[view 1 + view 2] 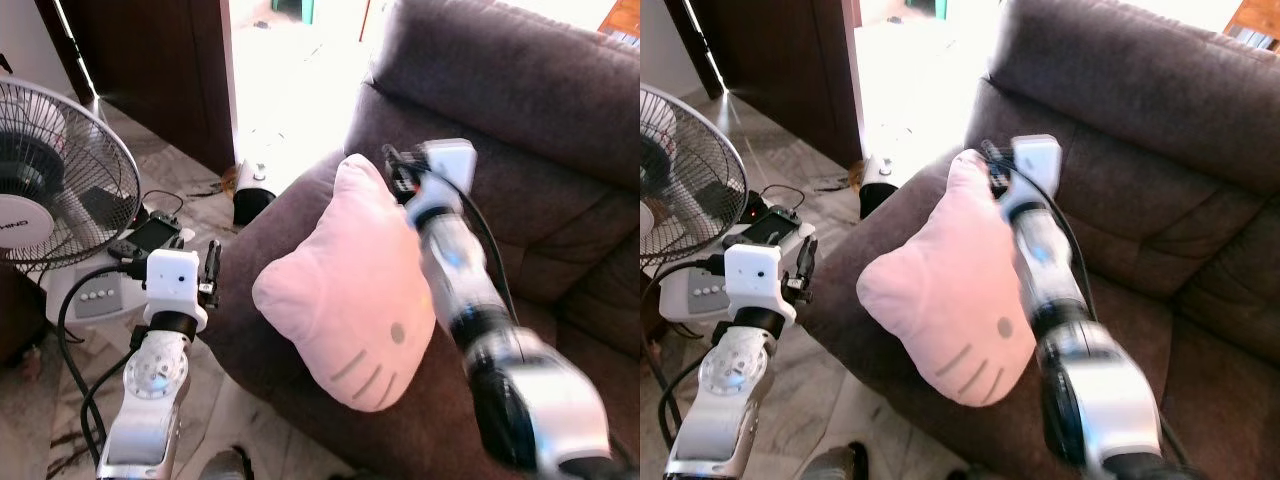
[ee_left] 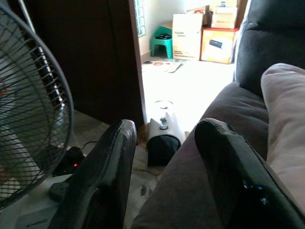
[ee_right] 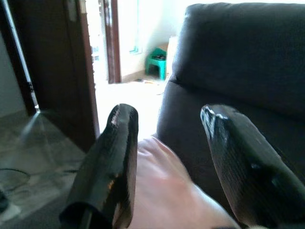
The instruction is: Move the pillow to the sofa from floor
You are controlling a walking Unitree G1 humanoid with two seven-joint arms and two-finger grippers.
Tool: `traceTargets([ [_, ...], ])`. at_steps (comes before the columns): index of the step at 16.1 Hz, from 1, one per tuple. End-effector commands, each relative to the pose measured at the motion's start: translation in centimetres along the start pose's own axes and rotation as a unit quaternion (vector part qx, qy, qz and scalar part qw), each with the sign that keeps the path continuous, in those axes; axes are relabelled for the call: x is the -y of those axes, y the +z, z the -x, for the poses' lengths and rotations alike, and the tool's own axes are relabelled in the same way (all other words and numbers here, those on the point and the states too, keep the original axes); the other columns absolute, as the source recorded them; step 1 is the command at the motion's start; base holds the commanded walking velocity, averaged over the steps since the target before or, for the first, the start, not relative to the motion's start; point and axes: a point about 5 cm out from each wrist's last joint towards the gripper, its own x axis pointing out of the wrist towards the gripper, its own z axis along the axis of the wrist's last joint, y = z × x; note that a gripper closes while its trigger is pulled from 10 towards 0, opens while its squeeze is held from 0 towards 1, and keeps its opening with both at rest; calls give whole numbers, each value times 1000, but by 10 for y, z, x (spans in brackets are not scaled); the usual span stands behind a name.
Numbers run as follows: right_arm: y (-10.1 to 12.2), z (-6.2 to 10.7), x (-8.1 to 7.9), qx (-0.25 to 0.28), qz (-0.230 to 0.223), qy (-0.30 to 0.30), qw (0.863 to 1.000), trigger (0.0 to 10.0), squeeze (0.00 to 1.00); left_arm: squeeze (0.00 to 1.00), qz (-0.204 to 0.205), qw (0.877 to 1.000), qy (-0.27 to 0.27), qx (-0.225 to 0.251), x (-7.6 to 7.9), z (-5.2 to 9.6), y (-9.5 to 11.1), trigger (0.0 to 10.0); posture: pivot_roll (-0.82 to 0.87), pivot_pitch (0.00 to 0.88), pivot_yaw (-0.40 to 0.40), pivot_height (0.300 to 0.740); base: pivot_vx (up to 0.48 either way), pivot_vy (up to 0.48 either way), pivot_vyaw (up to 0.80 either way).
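Pink cat-face plush pillow [image 1: 345, 290] lay tilted on the armrest edge of the dark brown fabric sofa [image 1: 520, 130], clear of the marble-patterned floor [image 1: 60, 400]. Right gripper [image 3: 167, 157] hung just above the pillow's top, fingers spread and empty. Left gripper [image 2: 162, 176], likewise open and empty, was beside the armrest near a standing wire-guard fan [image 1: 55, 190].

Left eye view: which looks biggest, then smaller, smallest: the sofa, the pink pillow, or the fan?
1. Sofa
2. Pillow
3. Fan, though it is cut off at the picture's edge, so pillow versus fan is unsure.
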Motion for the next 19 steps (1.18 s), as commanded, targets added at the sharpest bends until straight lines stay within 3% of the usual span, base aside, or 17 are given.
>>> traceTargets([
  [1, 2, 5, 7, 17, 15, -10, 1000, 10000, 0, 0, -2, 1000, 7, -1, -3, -1, -3, 10000, 116, 88, -116, 740, 0, 0, 0],
  [3, -11, 31, 21, 14, 27, -41, 999, 10000, 0, 0, -7, 1000, 11, -5, -6, -2, -8, 10000, 112, 69, -109, 740, 0, 0, 0],
  [5, -23, 58, 45, -8, 54, -105, 993, 10000, 0, 0, -13, 1000, 14, -15, -10, 0, -15, 10000, 95, 35, -97, 740, 0, 0, 0],
  [6, -37, 70, 56, -48, 74, -135, 987, 10000, 0, 0, -14, 1000, 12, -24, -11, 3, -21, 10000, 92, 21, -94, 740, 0, 0, 0],
  [7, -45, 74, 59, -70, 76, -145, 984, 10000, 0, 0, -12, 999, 12, -29, -11, 3, -24, 10000, 93, 13, -93, 740, 0, 0, 0],
  [8, -64, 89, 61, -112, 71, -157, 979, 10000, 0, 0, -13, 999, 15, -49, -14, 6, -35, 10000, 99, 0, -93, 740, 0, 0, 0],
  [9, -80, 102, 63, -137, 82, -171, 972, 10000, 0, 0, -14, 996, 18, -86, -16, 13, -55, 10000, 104, 0, -90, 740, 0, 0, 0],
  [10, -84, 105, 63, -145, 86, -176, 970, 10000, 0, 0, -15, 995, 20, -98, -17, 14, -61, 10000, 103, 0, -89, 740, 0, 0, 0],
  [12, -124, 135, 64, -253, 70, -191, 946, 10000, 0, 0, -1, 984, 20, -179, -21, 32, -100, 10000, 103, 0, -81, 740, 0, 0, 0],
  [13, -131, 142, 63, -275, 69, -188, 940, 10000, 0, 0, 8, 981, 17, -195, -21, 36, -106, 10000, 103, 0, -80, 740, 0, 0, 0],
  [15, -152, 163, 58, -338, 81, -174, 921, 10000, 0, 0, 21, 965, -2, -261, -16, 51, -132, 10000, 99, 0, -81, 740, 0, 0, 0],
  [18, -178, 197, 48, -424, 41, -155, 891, 10000, 0, 0, 26, 934, -18, -356, -7, 76, -167, 10000, 106, 0, -89, 740, 0, 0, 0],
  [19, -180, 201, 45, -432, 32, -149, 889, 10000, 0, 0, 25, 930, -18, -367, -6, 78, -170, 10000, 102, 0, -89, 740, 0, 0, 0],
])
